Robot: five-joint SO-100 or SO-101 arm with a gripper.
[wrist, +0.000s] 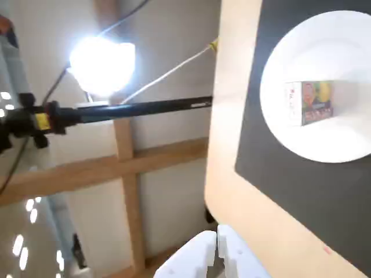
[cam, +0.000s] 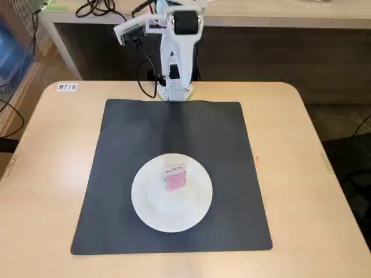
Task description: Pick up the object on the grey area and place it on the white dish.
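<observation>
**Pink box sitting on the plate, arm folded back at the far edge**

In the fixed view, the pink box (cam: 174, 177) is standing on the white dish (cam: 152, 202), a little behind the dish's centre, with its white printed top facing up. The dish is resting on the grey mat (cam: 122, 150), toward the mat's near edge and roughly midway across it. The mat is lying flat on the beige worktop (cam: 301, 174).

The robot arm (cam: 177, 52) is folded up over its base at the far edge of the worktop, well apart from the dish, with the fingers (cam: 124, 32) pointing toward the near side.

In the wrist view, the box (wrist: 309, 102) is showing a colourful printed side on the dish (wrist: 324, 52). The fingers (wrist: 217, 246) are showing at the bottom edge, lying close together with only a thin slit between them and holding nothing.
</observation>
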